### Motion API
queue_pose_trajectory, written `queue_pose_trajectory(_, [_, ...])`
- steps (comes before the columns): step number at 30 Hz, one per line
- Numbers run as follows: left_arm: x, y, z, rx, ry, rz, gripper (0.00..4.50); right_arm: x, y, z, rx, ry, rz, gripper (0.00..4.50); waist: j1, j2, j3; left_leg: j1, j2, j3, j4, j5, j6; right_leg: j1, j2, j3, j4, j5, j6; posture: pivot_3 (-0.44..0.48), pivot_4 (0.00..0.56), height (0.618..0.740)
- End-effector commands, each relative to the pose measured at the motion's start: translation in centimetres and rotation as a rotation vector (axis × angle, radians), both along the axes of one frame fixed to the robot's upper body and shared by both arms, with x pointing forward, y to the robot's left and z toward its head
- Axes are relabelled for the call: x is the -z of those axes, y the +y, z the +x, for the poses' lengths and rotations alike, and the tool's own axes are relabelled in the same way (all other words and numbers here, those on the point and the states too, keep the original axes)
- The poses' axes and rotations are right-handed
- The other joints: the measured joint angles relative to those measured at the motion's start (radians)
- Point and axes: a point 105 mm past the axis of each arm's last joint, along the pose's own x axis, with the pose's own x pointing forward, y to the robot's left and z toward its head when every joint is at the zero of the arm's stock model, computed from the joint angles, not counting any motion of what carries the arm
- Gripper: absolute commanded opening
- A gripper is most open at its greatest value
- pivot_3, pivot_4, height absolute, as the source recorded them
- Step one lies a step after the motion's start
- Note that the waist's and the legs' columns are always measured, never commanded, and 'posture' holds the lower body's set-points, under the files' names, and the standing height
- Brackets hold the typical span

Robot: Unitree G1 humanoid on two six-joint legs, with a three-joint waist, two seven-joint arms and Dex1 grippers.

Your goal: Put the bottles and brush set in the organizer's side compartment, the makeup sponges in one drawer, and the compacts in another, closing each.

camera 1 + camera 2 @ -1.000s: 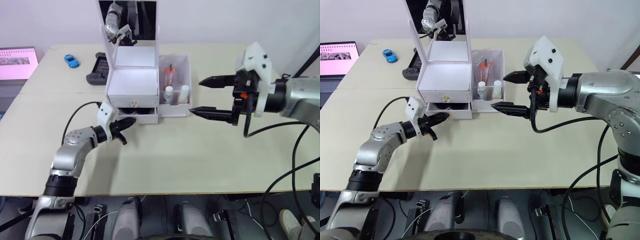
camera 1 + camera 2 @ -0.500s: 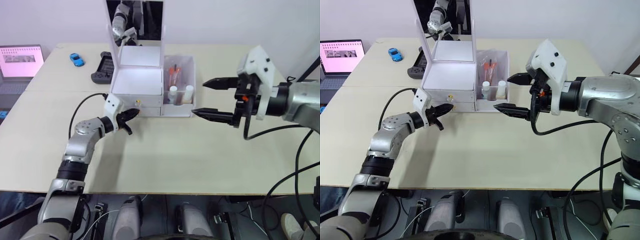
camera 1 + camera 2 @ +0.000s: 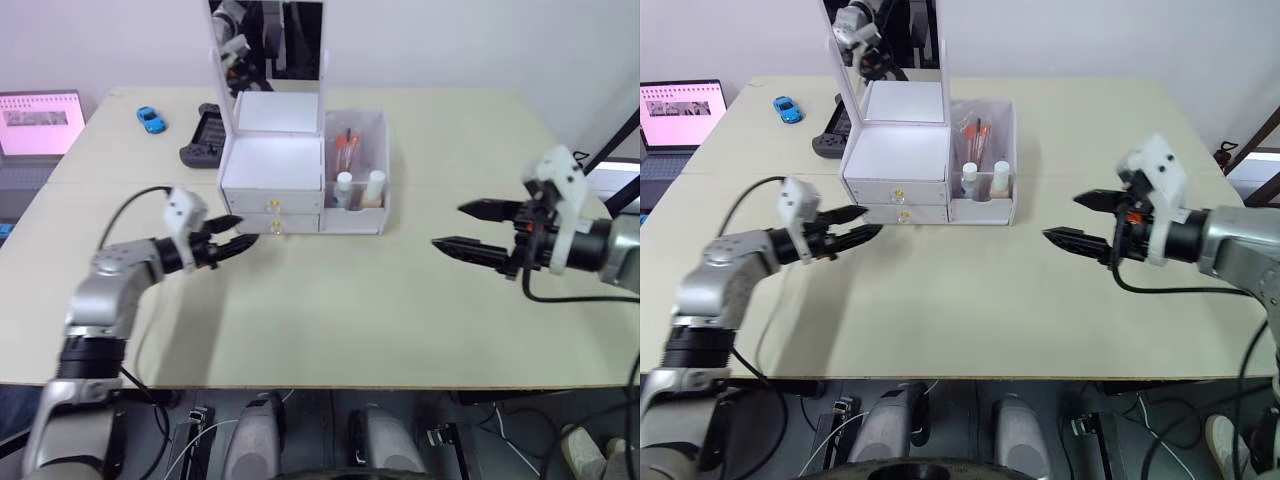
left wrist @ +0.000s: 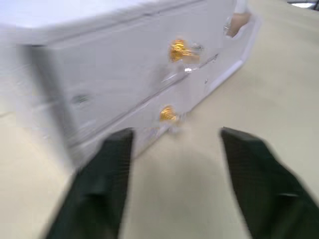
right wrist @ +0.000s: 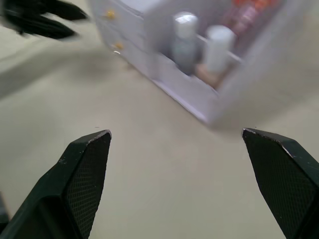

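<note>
Sitting toward the far edge of the table (image 3: 330, 330), a bit left of its middle: organizer (image 3: 272, 185), mirror lid upright, both gold-knobbed drawers (image 3: 272, 213) pushed flush with the front. Side compartment (image 3: 365, 160) on the organizer's right side, holding the brush set (image 3: 345, 150) standing at the back and the bottles (image 3: 358, 190) side by side in the lower front section, white cap and pale cap pointing up. Can't see any sponges or compacts out on the table.

Left claw (image 3: 232, 232) hovering just off the drawer fronts, near the left half of the table, fingers spread apart and gripping nothing, not touching the knobs. Right claw (image 3: 470, 227) well apart from the organizer, over toward the right edge, fingers wide open too, empty, pointing back at the box.

Also hanging out near the far left corner: blue toy car (image 3: 149, 120) and black game controller (image 3: 202, 138) tucked just behind the organizer's left side. Laptop (image 3: 38, 125) with a pink screen past the left edge.
</note>
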Motion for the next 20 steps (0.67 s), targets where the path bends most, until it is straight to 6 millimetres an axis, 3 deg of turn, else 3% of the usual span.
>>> queue_pose_trajectory(1, [-1.1, 2.9, -0.4, -0.057, -0.029, 0.081, 4.48, -1.4, -4.4, 0.3, 0.149, -0.180, -0.005, 4.50, -0.001, 0.001, 0.000, 0.000, 0.000, 0.001, 0.000, 0.000, 0.000, 0.000, -0.001, 0.000, 0.000, 0.000, 0.000, 0.000, 0.150, 0.740])
queue_pose_trajectory(4, [-1.5, 6.5, 0.1, -0.164, -0.045, 0.190, 4.48, 0.7, -8.8, -0.4, 0.276, -0.216, 0.001, 4.50, 0.001, 0.001, -0.001, 0.001, -0.001, 0.001, 0.000, 0.000, 0.000, 0.002, 0.000, 0.001, -0.001, 0.000, 0.000, 0.000, 0.150, 0.740])
queue_pose_trajectory(7, [-2.1, 9.2, 0.3, -0.255, -0.068, 0.184, 4.48, 2.2, -9.5, -1.1, 0.275, -0.204, -0.003, 4.50, -0.001, 0.001, 0.000, 0.001, -0.001, 0.002, 0.000, 0.000, 0.000, 0.002, 0.000, 0.000, -0.003, 0.000, 0.000, 0.000, 0.150, 0.740])
queue_pose_trajectory(11, [-1.8, 11.9, -0.9, -0.300, -0.070, 0.228, 4.48, 3.3, -10.0, -1.6, 0.295, -0.230, 0.020, 4.50, -0.016, 0.001, 0.000, 0.002, 0.000, 0.002, -0.002, 0.000, 0.000, 0.001, 0.000, 0.000, -0.003, 0.000, 0.000, 0.000, 0.150, 0.740])
queue_pose_trajectory(17, [-2.1, 12.8, 0.0, -0.413, -0.138, 0.282, 4.48, 3.1, -9.0, -0.5, 0.277, -0.304, 0.032, 4.50, -0.023, 0.001, 0.000, 0.002, 0.000, 0.002, -0.003, 0.000, 0.000, 0.002, 0.000, 0.000, -0.002, 0.000, 0.000, 0.000, 0.150, 0.740])
queue_pose_trajectory(20, [-2.1, 12.1, -0.2, -0.364, -0.115, 0.259, 4.48, 2.9, -8.4, 0.0, 0.254, -0.327, 0.022, 4.50, -0.023, 0.001, 0.000, 0.002, 0.000, 0.002, -0.002, 0.000, 0.000, 0.002, 0.000, 0.000, -0.002, 0.000, 0.000, 0.000, 0.150, 0.740])
